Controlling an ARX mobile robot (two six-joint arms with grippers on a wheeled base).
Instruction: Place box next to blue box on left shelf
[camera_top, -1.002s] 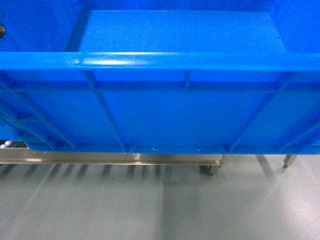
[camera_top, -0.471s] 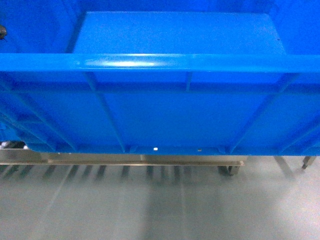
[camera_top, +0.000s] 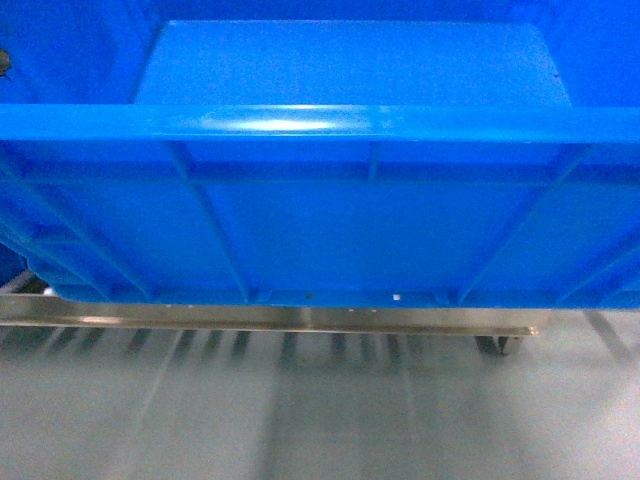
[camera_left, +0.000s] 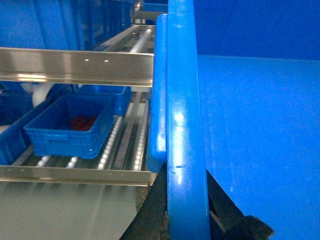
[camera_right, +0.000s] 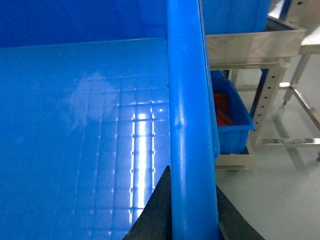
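Observation:
The box (camera_top: 330, 215), a large bright-blue open crate, fills the head view, its near rim and ribbed wall facing me. In the left wrist view my left gripper (camera_left: 186, 202) is shut on the box's side rim (camera_left: 184, 110), with black fingers (camera_left: 152, 210) on either side. My right gripper (camera_right: 193, 200) is likewise shut on the opposite rim (camera_right: 187, 100). The left shelf (camera_left: 75, 175), with white rollers and a shiny front lip, lies just left of the box. A smaller blue box (camera_left: 67, 125) with something red inside rests on its rollers. Neither gripper shows in the head view.
The shelf's metal front lip (camera_top: 300, 317) runs just under the box's bottom edge, with grey floor (camera_top: 320, 410) below. An upper steel rail (camera_left: 75, 67) crosses above the rollers. To the right stands a steel rack (camera_right: 260, 47) holding a small blue bin (camera_right: 231, 117).
In the head view the metal lip and its caster have slid to the right beneath the box. The box stays held the same way in both grippers.

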